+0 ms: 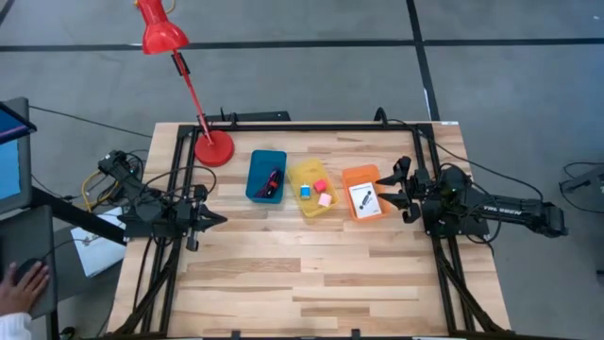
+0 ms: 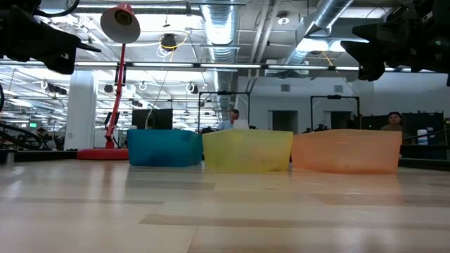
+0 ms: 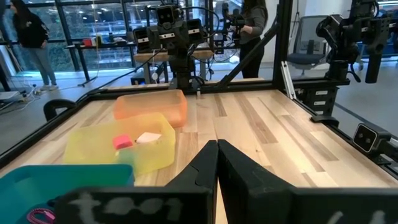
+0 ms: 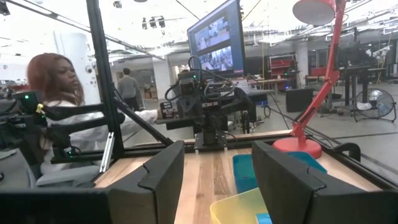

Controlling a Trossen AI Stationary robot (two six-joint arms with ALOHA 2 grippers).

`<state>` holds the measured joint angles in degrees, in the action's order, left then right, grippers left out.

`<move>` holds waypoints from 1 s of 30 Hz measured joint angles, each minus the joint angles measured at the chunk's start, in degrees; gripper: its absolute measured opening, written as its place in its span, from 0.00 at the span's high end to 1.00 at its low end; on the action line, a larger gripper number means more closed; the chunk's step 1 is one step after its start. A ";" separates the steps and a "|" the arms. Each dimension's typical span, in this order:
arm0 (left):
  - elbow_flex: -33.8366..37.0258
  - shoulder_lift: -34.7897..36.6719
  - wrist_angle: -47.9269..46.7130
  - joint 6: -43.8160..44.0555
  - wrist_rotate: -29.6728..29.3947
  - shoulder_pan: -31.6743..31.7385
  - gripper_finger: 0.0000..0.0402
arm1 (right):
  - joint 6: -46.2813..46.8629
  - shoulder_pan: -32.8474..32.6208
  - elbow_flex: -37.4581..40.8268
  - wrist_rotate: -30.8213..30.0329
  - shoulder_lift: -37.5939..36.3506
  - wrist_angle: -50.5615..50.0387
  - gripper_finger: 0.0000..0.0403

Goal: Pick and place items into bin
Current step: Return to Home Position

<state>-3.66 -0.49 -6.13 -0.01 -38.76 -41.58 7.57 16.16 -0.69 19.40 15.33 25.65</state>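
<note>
Three bins stand in a row on the wooden table: a blue bin (image 1: pixel 266 177), a yellow bin (image 1: pixel 312 190) and an orange bin (image 1: pixel 363 193). A purple cord (image 1: pixel 273 179) and a black-and-red pen-like piece lie in the blue one. Light-blue, red and pink blocks (image 1: pixel 319 192) sit in the yellow one. A white card with a black mark (image 1: pixel 363 197) lies in the orange one. My left gripper (image 1: pixel 220 220) (image 3: pixel 216 152) hovers shut left of the bins. My right gripper (image 1: pixel 396 194) (image 4: pixel 217 171) hovers open just right of the orange bin.
A red desk lamp (image 1: pixel 213 148) stands on its round base at the table's far left, its arm leaning over the far edge. A black frame (image 1: pixel 311 126) borders the table. A person's hand (image 1: pixel 23 283) rests left of the table. Bare wood (image 1: pixel 311 274) spreads in front of the bins.
</note>
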 joint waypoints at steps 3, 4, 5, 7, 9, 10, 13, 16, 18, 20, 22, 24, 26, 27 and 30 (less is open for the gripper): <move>0.00 0.01 -0.01 0.43 0.00 -0.01 1.00 | 0.00 0.00 0.00 0.00 0.00 0.00 0.55; 0.00 0.01 -0.02 0.41 0.00 -0.01 1.00 | 0.00 0.00 0.00 0.00 0.02 0.00 0.55; 0.00 0.01 -0.01 0.19 0.00 -0.01 1.00 | 0.00 -0.01 0.00 0.00 0.01 -0.01 0.55; 0.00 0.01 -0.02 -0.16 0.00 0.00 1.00 | 0.00 -0.01 0.01 0.00 0.01 -0.01 0.55; 0.00 0.00 0.00 0.08 0.00 -0.02 1.00 | 0.00 -0.01 0.00 0.00 0.01 -0.01 0.55; 0.00 0.00 -0.02 0.19 0.00 0.00 1.00 | 0.00 -0.02 0.00 0.00 0.02 0.00 0.55; 0.00 0.01 -0.01 -0.07 0.00 -0.01 1.00 | 0.00 -0.02 0.02 0.00 0.00 0.00 0.55; 0.00 0.00 0.00 -0.16 0.00 -0.02 1.00 | 0.00 -0.01 0.00 0.00 0.00 -0.01 0.55; 0.00 0.01 -0.01 0.02 0.00 -0.01 1.00 | 0.00 -0.02 0.00 0.00 0.00 0.00 0.55; -0.01 0.01 -0.01 -0.09 0.00 0.00 1.00 | 0.00 0.00 0.00 0.00 0.01 -0.01 0.55; 0.00 0.02 -0.01 -0.24 0.00 -0.01 1.00 | 0.00 -0.01 0.00 0.00 0.00 -0.02 0.55; 0.00 0.02 0.00 -0.07 0.02 -0.02 1.00 | 0.00 -0.02 0.00 0.00 0.02 -0.02 0.55; -0.01 0.01 -0.02 0.04 0.00 0.00 1.00 | 0.00 -0.02 0.01 0.00 0.02 -0.01 0.55; 0.00 0.00 0.00 0.00 0.00 0.00 1.00 | 0.00 -0.01 0.00 0.00 0.00 -0.01 0.55; 0.00 0.00 -0.01 -0.19 0.00 -0.01 1.00 | 0.00 -0.01 0.00 0.00 0.00 0.00 0.55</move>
<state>-3.66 -0.49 -6.14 -0.20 -38.76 -41.60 7.57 16.16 -0.69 19.40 15.34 25.65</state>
